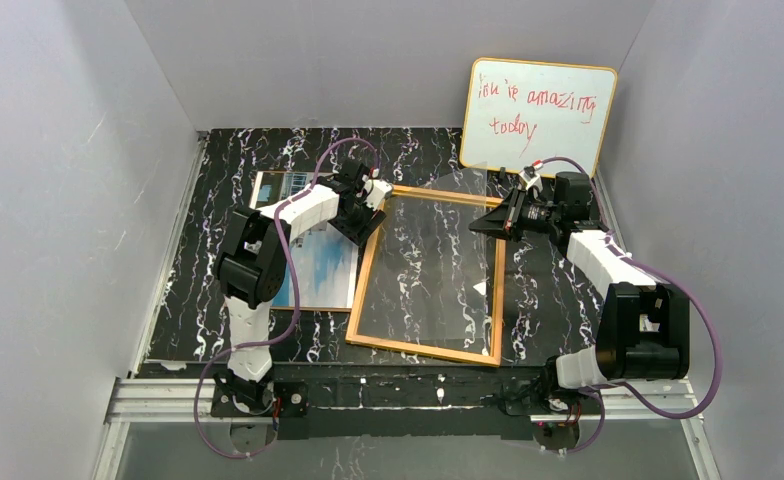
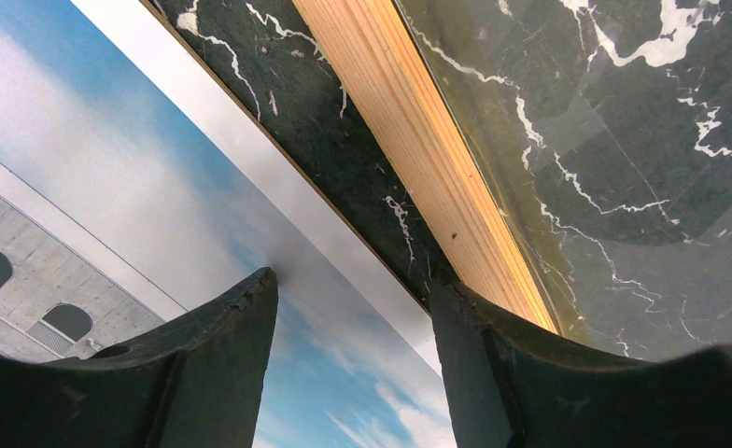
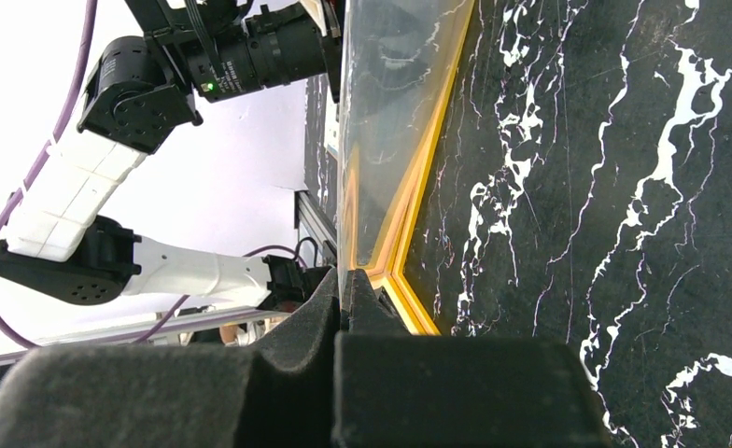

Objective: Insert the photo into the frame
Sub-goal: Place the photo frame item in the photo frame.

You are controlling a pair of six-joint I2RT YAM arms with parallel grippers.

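- Near edge: both arm bases sit on a metal rail (image 1: 168,395). A band of bare table (image 1: 218,330) runs between it and the nearest rims. The table is black, marble-look, with white veins.
- Frame (image 1: 423,350): lies mid-table, slightly skewed, orange-wood back rim up. Its near-left corner is just beside the photo's near-right corner. There is open table to its right.
- Photo (image 1: 323,270): flat and face up, left of the frame, partly under the left arm. Glossy, blue sky and cloud, pale building, white border.
- Left wrist view: a narrow wedge of table separates the photo (image 2: 110,168) from the grained wood rim (image 2: 428,159). They are not touching there.
- Left gripper (image 1: 363,215) (image 2: 351,291): fingers apart, holding nothing, straddling the photo's right edge. The right finger is over the gap by the wood rim.
- Right gripper (image 1: 488,220) (image 3: 344,285): fingers pressed together on the thin edge of the clear pane (image 3: 390,112), near the frame's far-right corner. The bright-yellow rim (image 3: 418,177) runs along it. The pane looks tilted up off the table.
- Far: a yellow-edged whiteboard (image 1: 538,115) with red writing leans on the back wall, just behind the frame's far-right corner.
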